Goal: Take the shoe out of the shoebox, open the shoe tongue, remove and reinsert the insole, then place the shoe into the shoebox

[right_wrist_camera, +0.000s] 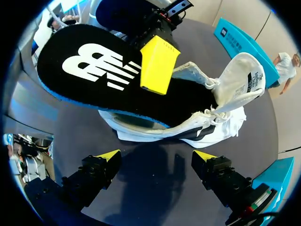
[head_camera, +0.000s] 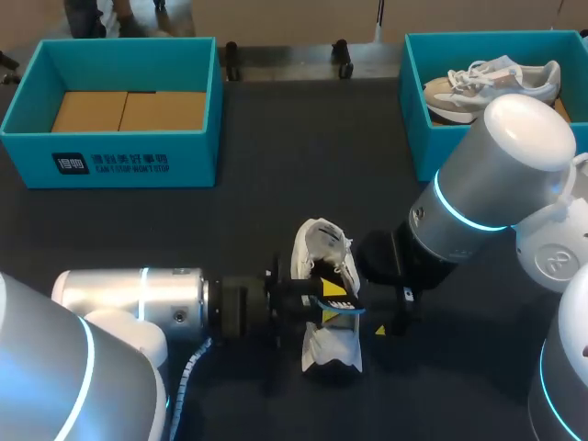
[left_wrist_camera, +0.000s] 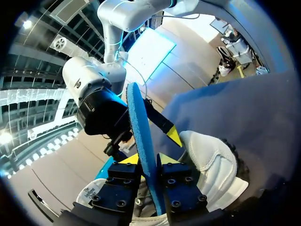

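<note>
**Q:** What does the head view establish?

**A:** A white sneaker (head_camera: pixel 323 246) lies on the dark desk (head_camera: pixel 257 184), near the middle of the front edge and well apart from both boxes. The left gripper (head_camera: pixel 336 299) is over its opening. A teal shoebox (head_camera: pixel 37 161) stands at the far left corner. A second shoebox (head_camera: pixel 418 138) at the far right corner holds another sneaker (head_camera: pixel 491 81).

**Q:** What do the wrist views add?

**A:** Left wrist view: both yellow tips are clamped on the insole (left_wrist_camera: pixel 141 127), which is seen edge-on with a blue rim. Right wrist view: the insole's black upper face carries a white logo. The insole is tilted, with one end reaching into the sneaker's opening beside the raised tongue (right_wrist_camera: pixel 242 80). The right gripper (right_wrist_camera: pixel 157 157) hangs beside the sneaker over bare desk, its fingers wide apart and holding nothing.
</note>
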You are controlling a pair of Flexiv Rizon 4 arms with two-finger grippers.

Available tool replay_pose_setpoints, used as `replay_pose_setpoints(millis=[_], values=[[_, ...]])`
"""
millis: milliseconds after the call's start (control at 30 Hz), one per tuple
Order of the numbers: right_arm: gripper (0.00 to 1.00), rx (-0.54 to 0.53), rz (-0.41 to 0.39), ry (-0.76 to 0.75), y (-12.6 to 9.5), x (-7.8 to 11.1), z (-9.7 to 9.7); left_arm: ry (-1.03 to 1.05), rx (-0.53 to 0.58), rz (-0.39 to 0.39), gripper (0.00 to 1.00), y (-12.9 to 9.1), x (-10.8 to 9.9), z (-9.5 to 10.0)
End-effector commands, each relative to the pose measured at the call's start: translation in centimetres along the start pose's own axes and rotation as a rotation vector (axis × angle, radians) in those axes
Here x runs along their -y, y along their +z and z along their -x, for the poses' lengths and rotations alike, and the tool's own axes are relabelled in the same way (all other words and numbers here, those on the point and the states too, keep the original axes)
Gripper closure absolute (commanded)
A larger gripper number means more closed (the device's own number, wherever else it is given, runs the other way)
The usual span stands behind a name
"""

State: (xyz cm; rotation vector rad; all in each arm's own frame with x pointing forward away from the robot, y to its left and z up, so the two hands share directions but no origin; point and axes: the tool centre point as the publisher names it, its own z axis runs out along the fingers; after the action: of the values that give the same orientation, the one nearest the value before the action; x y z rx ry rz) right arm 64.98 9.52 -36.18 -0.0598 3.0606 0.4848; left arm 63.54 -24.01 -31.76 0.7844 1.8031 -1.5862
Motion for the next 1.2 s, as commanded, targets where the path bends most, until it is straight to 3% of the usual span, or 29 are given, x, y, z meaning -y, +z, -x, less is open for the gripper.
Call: replay_pose_setpoints(millis=[33,133,367,967,1200], values=[[0.00,0.003,0.000,0.000,0.1,0.0,-0.1,-0.004,-0.009,-0.009,0.83,-0.4,0.4,0.1],[0.00,0.003,0.000,0.000,0.1,0.0,-0.1,-0.002,-0.009,-0.019,1.00,-0.3,0.7,0.0],[0.00,0.003,0.000,0.000,0.1,0.0,-0.1,0.034,-0.004,-0.018,1.00,-0.1,0.6,-0.2],[0.00,0.003,0.000,0.000,0.1,0.0,-0.1,0.100,0.010,0.065,1.00,-0.3,-2.5,0.0],[0.00,0.003,0.000,0.000,0.1,0.0,-0.1,0.086,0.016,0.060,1.00,-0.7,-2.0,0.4]])
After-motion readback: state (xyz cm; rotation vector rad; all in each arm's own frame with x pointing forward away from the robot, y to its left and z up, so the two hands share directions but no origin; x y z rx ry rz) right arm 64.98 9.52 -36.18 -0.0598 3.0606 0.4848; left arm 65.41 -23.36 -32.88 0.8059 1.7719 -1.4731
